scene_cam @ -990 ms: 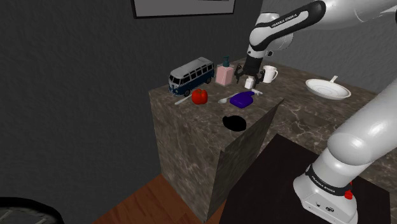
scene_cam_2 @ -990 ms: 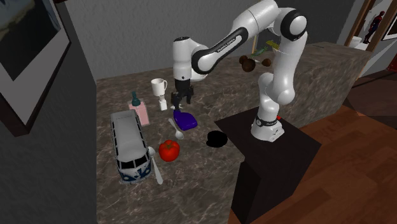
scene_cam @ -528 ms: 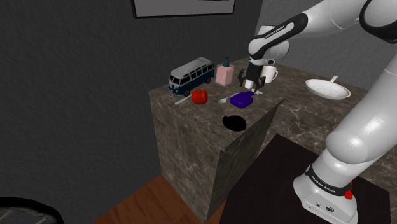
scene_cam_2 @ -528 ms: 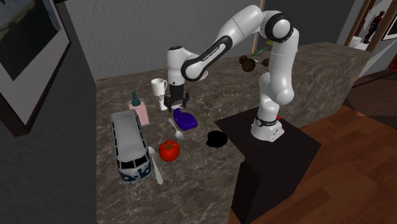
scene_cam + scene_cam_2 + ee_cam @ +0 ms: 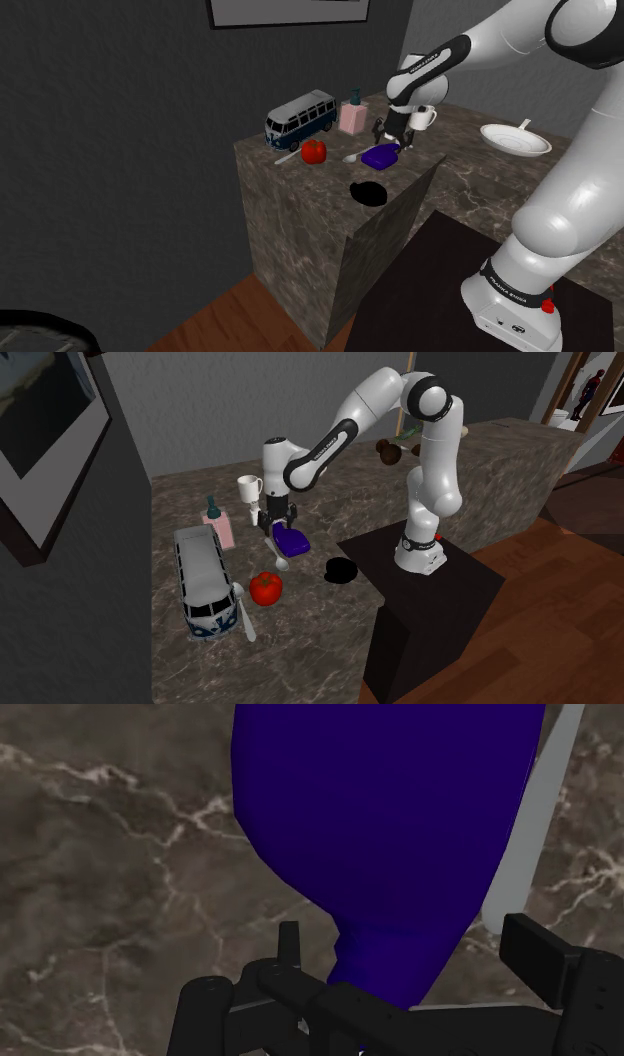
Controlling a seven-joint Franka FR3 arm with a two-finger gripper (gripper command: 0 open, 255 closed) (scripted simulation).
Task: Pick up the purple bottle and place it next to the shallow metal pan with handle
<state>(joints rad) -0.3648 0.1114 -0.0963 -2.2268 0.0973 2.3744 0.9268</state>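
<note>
The purple bottle (image 5: 380, 156) lies flat on the worktop (image 5: 322, 172), near the white mug (image 5: 425, 117). The tool (image 5: 392, 141) hangs low between the mug and the bottle, at the bottle's thin end. Its two fingers are apart, one on each side of that end, not squeezing it.

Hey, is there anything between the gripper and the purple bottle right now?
Nothing visible. The gripper is right above the purple bottle's narrow end, and in the wrist view that end sits between the open fingers, which do not touch it. A grey spoon lies beside the bottle, not in the way.
</note>
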